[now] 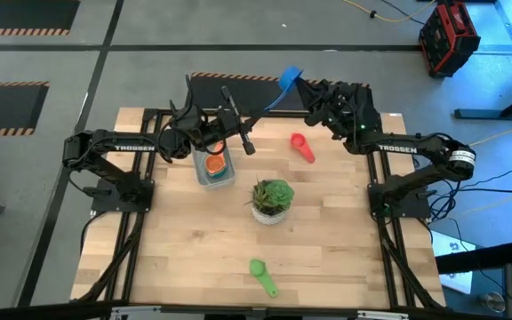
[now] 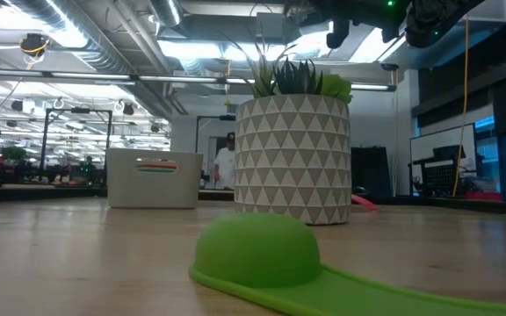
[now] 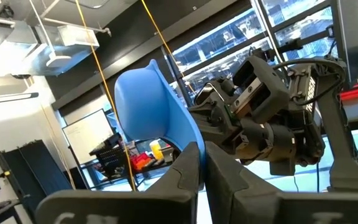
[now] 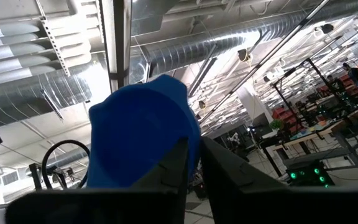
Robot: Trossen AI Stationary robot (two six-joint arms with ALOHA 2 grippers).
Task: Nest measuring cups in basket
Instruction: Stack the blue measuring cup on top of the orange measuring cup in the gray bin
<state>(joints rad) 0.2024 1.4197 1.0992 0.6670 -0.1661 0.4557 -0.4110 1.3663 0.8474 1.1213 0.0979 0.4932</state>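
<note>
The blue cup (image 1: pixel 290 78) is hanging in the air above the far edge of the worktop (image 1: pixel 194 258), well clear of the wood, and both arms are meeting at it. The left end effector (image 3: pixel 202 163) is pressing its fingers together on the end of the cup's handle, with the bowl rising above them. The right end effector (image 4: pixel 194 158) is reaching in from the other side, and its fingers are sitting close together, pinching the same cup. Down below, the basket (image 1: pixel 204 180) is sitting beneath the left arm, with an orange cup (image 1: pixel 214 164) lying inside it. The red cup (image 1: pixel 302 147) is lying on the wood between basket and right arm. The potted plant (image 1: pixel 272 200) is standing mid-worktop, and the green cup (image 1: pixel 261 275) is resting bowl down near the front edge.
</note>
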